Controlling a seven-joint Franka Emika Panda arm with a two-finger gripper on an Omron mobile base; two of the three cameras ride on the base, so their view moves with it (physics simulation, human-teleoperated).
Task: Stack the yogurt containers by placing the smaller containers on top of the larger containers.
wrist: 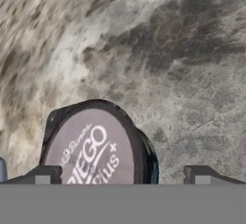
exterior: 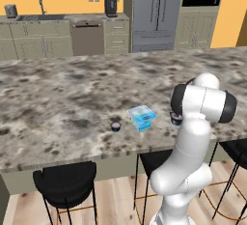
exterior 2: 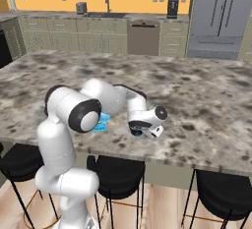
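Table: speckled granite table [exterior: 58,98] in a kitchen.
Box: blue yogurt box [exterior: 141,117], upright.
Cups: one dark cup [exterior: 116,126] left of box; another cup [wrist: 96,143] under tool.
Tool: tool [wrist: 122,176] spread wide, holding nothing.

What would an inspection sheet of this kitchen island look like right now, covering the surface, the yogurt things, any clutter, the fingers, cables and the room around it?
Surface: speckled stone island counter, level.
Job's things: blue yogurt box near the front edge, nothing on top of it; one small dark cup standing apart on its left; a second dark cup with a printed lid, right under the hand.
Clutter: nothing seen.
Fingers: gripper open, low over the second cup, one tip on each side of it, not holding it.
Cables: nothing seen.
Surroundings: black stools under the counter, cabinets, sink, coffee machine and fridge along the back wall.
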